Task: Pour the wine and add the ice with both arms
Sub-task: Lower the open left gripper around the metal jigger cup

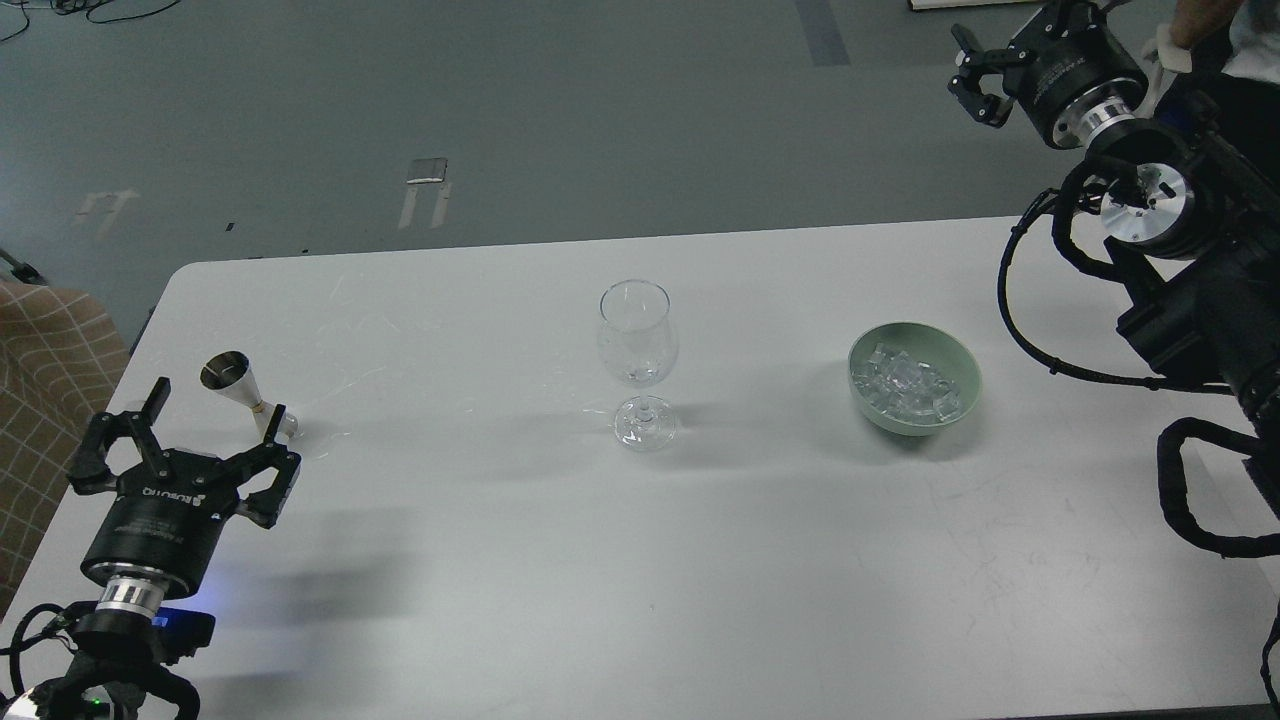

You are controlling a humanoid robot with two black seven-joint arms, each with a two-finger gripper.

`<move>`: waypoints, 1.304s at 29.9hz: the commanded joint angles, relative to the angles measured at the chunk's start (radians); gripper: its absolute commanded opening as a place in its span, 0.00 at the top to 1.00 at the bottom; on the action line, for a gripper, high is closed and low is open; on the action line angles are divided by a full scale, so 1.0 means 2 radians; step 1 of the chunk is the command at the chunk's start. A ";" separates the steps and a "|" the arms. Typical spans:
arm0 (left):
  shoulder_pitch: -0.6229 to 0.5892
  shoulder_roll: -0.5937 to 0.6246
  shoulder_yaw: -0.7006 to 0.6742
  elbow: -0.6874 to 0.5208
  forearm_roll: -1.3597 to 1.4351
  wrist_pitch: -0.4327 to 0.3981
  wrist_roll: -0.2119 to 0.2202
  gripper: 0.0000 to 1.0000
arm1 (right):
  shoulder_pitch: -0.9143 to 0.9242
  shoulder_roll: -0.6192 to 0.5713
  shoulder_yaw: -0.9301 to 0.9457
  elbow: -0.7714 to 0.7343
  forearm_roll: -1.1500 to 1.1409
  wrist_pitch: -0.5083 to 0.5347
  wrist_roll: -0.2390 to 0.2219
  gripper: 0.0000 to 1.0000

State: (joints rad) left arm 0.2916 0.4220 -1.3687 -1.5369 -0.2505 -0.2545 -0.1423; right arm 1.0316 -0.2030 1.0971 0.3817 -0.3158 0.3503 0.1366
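Both grippers empty, jaws apart.

Lower left, the left gripper gapes wide around the metal jigger, seemingly untouched. Upper right, the right gripper hangs fully open. Mid-frame: the glass; right of it, ice heaped in the green bowl.

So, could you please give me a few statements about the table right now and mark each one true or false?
1. The ice lies in the green bowl. True.
2. The stemmed glass lies on its side. False: it stands upright.
3. The left gripper is open near the metal jigger. True.
4. The right gripper holds the bowl. False: it hangs open beyond the table's far edge.
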 commanded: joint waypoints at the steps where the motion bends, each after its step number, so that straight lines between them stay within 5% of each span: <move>1: -0.006 -0.033 -0.002 0.010 -0.001 0.026 0.000 0.07 | 0.000 -0.003 -0.001 -0.002 0.000 -0.001 0.000 0.00; 6: -0.009 -0.054 -0.011 0.020 0.014 0.021 -0.006 0.07 | -0.001 -0.003 0.000 -0.003 0.000 -0.002 0.000 0.00; 8: -0.005 -0.051 -0.013 0.020 0.013 -0.010 0.004 0.07 | -0.001 -0.003 0.000 -0.001 0.000 -0.002 0.001 0.00; 10: -0.005 -0.054 -0.014 0.024 0.007 -0.051 0.039 0.05 | -0.002 -0.003 0.001 -0.001 0.000 0.000 0.001 0.00; 14: -0.005 -0.065 -0.014 0.026 0.007 -0.045 0.060 0.04 | -0.004 -0.003 0.001 0.000 0.000 0.000 0.001 0.00; 20: -0.010 -0.071 -0.016 0.034 0.005 -0.011 0.057 0.09 | -0.011 -0.004 0.001 0.000 0.000 0.000 0.001 0.00; 24: -0.027 -0.096 -0.041 0.035 0.006 0.092 0.053 0.31 | -0.013 -0.004 0.001 0.000 0.000 0.000 0.001 0.00; 27: -0.039 -0.102 -0.056 0.035 0.008 0.129 0.054 0.35 | -0.012 -0.003 0.001 0.000 0.000 0.000 0.001 0.00; 32: -0.064 -0.101 -0.060 0.041 0.006 0.148 0.051 0.51 | -0.012 -0.004 0.001 0.000 0.000 -0.001 0.001 0.00; 39: -0.100 -0.100 -0.075 0.063 0.007 0.194 0.055 0.52 | -0.012 -0.004 0.001 -0.001 0.000 -0.002 0.001 0.00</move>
State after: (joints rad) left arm 0.1134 0.2194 -1.5148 -1.4258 -0.2374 0.1106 -0.0347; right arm 1.0075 -0.2103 1.1000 0.3812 -0.3161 0.3466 0.1381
